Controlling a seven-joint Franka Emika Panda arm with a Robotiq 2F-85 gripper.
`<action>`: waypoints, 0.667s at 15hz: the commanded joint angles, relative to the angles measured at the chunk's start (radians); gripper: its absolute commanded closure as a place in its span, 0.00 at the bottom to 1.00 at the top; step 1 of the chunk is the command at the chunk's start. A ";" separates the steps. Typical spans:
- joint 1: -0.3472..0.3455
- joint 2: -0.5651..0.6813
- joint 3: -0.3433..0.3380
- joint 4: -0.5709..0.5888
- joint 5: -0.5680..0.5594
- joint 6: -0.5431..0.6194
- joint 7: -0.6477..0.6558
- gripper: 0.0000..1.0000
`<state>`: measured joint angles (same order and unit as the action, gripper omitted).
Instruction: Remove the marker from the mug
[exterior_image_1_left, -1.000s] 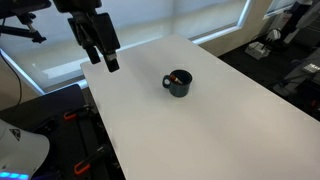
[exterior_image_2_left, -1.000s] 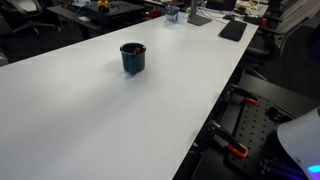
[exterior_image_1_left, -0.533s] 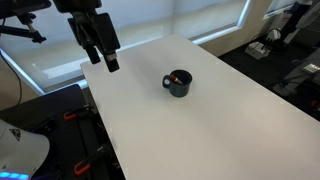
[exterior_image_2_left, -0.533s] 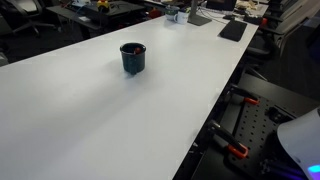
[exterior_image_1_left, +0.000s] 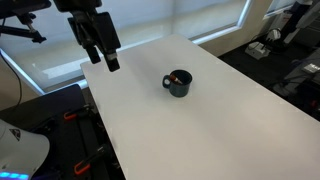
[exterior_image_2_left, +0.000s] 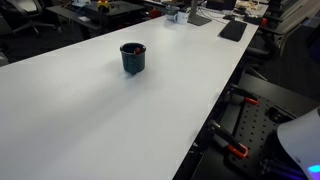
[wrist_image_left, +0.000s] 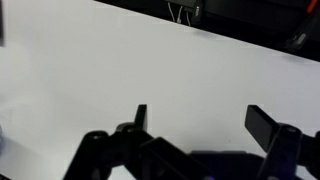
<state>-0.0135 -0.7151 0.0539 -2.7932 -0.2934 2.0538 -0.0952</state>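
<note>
The white table (exterior_image_1_left: 200, 130) filled most of both exterior views, its long top bare and matte. Behind the gripper (exterior_image_1_left: 110, 62) ran a wide window with pale blinds (exterior_image_1_left: 190, 20). Below the gripper, off the table's edge, stood a dark frame with orange clamps (exterior_image_1_left: 70, 116). In an exterior view, office desks (exterior_image_2_left: 80, 15) crowded the background and a dark flat slab (exterior_image_2_left: 232, 30) lay at the table's far end.

The gripper hung above the table's corner. In the wrist view its black fingers (wrist_image_left: 140, 118) stood spread wide, holding nothing, over plain white surface.

The mug (exterior_image_1_left: 179, 84) sat upright, well apart from the gripper and lower, with only bare tabletop between them. The marker (exterior_image_1_left: 177, 76) rested inside the mug, its reddish end at the rim.
</note>
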 joint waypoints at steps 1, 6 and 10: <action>0.000 0.010 -0.056 0.050 -0.008 -0.041 -0.075 0.00; -0.007 0.039 -0.206 0.178 0.004 -0.103 -0.306 0.00; -0.009 0.010 -0.213 0.155 0.002 -0.079 -0.296 0.00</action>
<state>-0.0194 -0.7050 -0.1633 -2.6398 -0.2946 1.9764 -0.3887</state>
